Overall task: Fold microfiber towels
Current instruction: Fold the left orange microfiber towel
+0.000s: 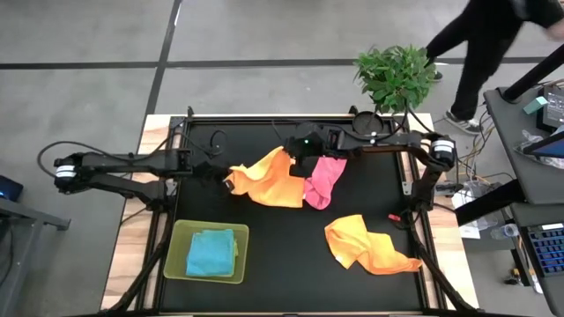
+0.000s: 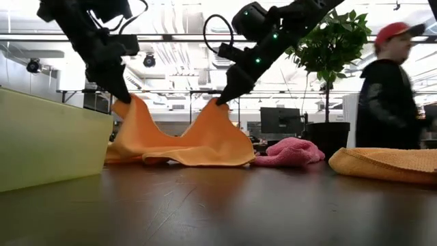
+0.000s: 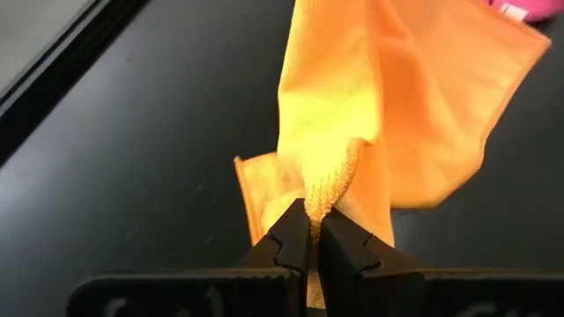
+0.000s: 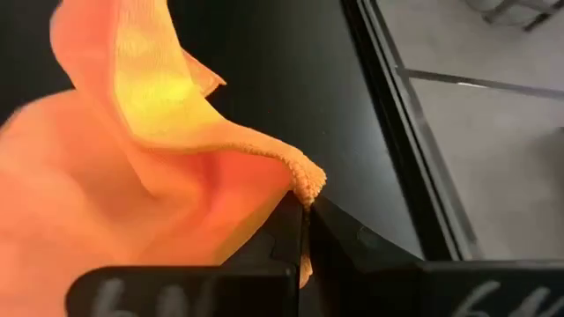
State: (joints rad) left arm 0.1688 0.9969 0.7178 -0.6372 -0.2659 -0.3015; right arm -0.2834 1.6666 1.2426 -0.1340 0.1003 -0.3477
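Left gripper point(image 3: 314, 231), right gripper point(image 4: 306, 211): jaws pinching orange towel point(image 1: 275, 180) corners; pink towel point(image 1: 322, 179) partly hidden behind.

High view: overhead, looking straight down on the whole black table point(image 1: 291, 264). Low view: at tabletop height, facing level across it into the room. Wrist views: each close behind its own fingers. All four share the orange towel point(image 1: 273, 180) at mid-table

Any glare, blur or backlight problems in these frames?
Low view: bright ceiling lights backlight both arms into silhouettes, the near tabletop is soft. High view: evenly lit, the walking person smeared. Wrist views: the orange towel glows almost blown out near each pincer.
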